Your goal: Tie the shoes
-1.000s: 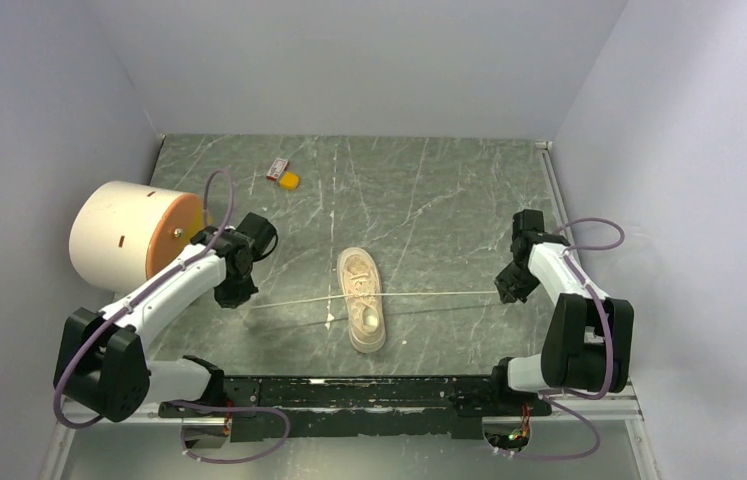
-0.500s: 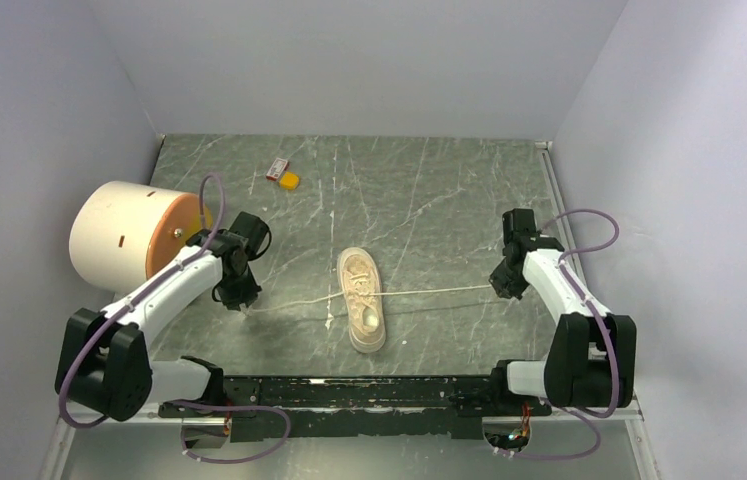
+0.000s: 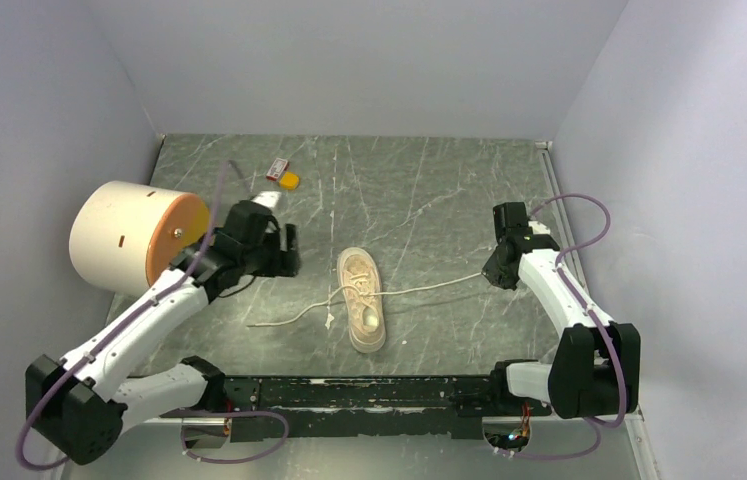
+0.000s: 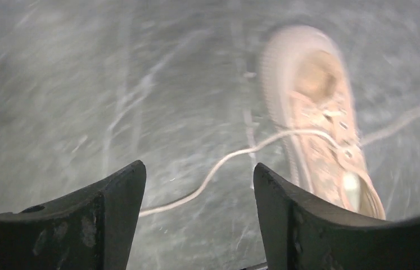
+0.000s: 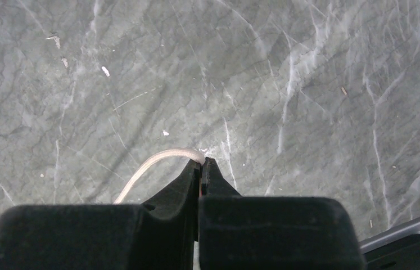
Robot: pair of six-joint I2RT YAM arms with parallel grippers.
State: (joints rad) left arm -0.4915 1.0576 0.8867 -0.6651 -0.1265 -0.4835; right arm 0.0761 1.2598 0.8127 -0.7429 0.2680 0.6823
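The cream shoe (image 3: 362,298) lies on the dark marbled table, toe toward the back edge; the left wrist view shows the shoe (image 4: 320,118) blurred at upper right. Its left lace (image 3: 294,315) lies loose and curved on the table, running below my left gripper (image 4: 199,169), which is open and holds nothing. In the top view the left gripper (image 3: 287,258) hovers left of the shoe. My right gripper (image 3: 492,275) is shut on the end of the right lace (image 3: 439,285), to the right of the shoe. The right wrist view shows the right gripper (image 5: 202,163) pinching the lace (image 5: 151,163) at its fingertips.
A large cream-and-orange cylinder (image 3: 134,237) lies on its side at the table's left, just behind the left arm. A small red-and-white item (image 3: 277,168) and an orange piece (image 3: 290,181) sit near the back. Pale walls enclose the table on three sides.
My left gripper opened, let go of the left lace and swung up and right toward the shoe. That lace dropped slack. My right gripper moved inward and the right lace sagged.
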